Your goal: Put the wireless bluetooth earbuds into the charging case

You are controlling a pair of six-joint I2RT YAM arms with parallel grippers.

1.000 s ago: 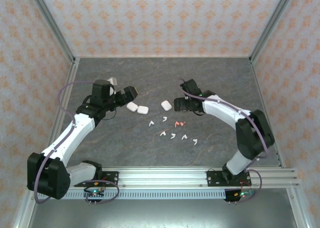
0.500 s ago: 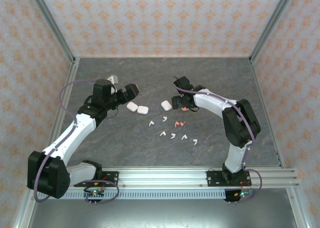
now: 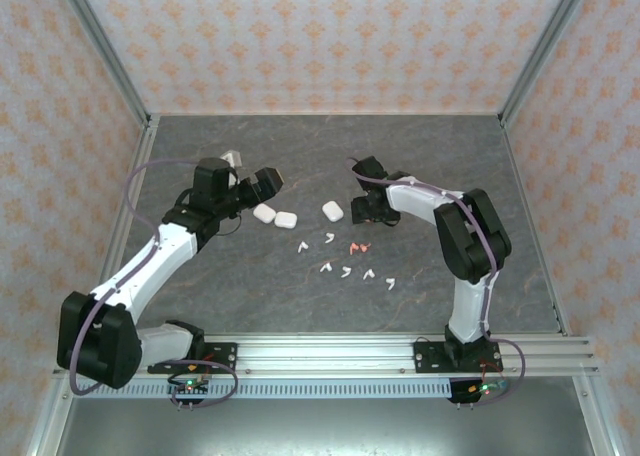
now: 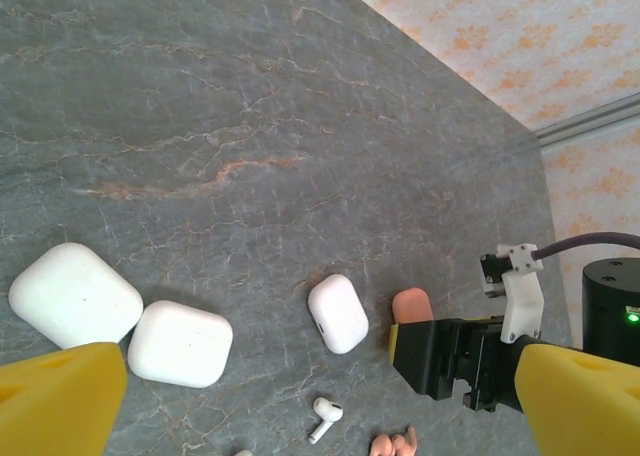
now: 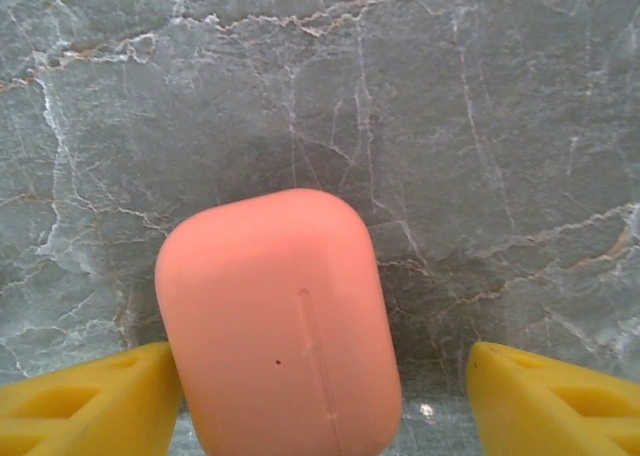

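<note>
Centre right gripper [image 5: 320, 401], jaws apart astride pink case [image 5: 280, 326], then squeeze evenly. Mind earbuds [image 3: 346, 272] loose on tabletop [image 3: 440, 156] at seven o'clock of it. Hold left gripper [image 3: 265, 183], jaws wide apart, at nine o'clock.

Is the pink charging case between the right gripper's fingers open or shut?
Shut. The pink charging case lies flat as one smooth closed shell: no raised lid, no earbud wells showing.
</note>
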